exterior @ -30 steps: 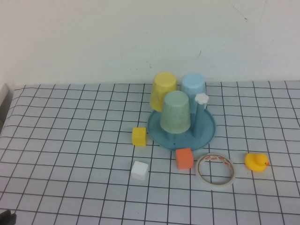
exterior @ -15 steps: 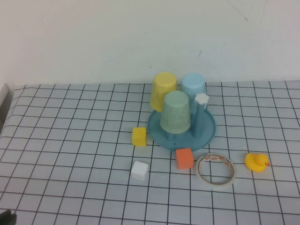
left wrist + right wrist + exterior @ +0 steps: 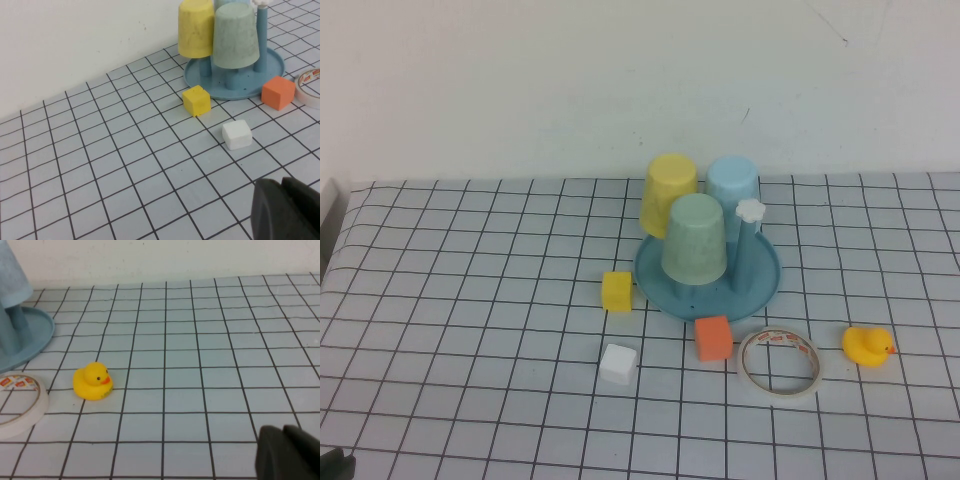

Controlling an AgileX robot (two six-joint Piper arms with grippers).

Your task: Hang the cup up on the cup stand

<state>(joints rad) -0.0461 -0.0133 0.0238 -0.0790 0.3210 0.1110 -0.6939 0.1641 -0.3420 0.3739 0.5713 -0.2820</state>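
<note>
The mint-green cup (image 3: pixel 694 238) sits upside down on a peg of the blue cup stand (image 3: pixel 760 285), at the stand's near side. It also shows in the left wrist view (image 3: pixel 235 35), on the stand (image 3: pixel 272 67). One bare peg with a white flower knob (image 3: pixel 750 210) stands to its right. My left gripper (image 3: pixel 282 187) is shut and empty, well above the table near the front left, far from the stand. My right gripper (image 3: pixel 283 432) is shut and empty, near the table's front right. Part of the stand shows in the right wrist view.
A yellow cup (image 3: pixel 669 194) and a light blue cup (image 3: pixel 732 185) hang upside down on the back pegs. A yellow block (image 3: pixel 617 291), a white block (image 3: pixel 618 363), an orange block (image 3: pixel 713 337), a tape roll (image 3: pixel 779 362) and a yellow rubber duck (image 3: pixel 867 346) lie in front of the stand.
</note>
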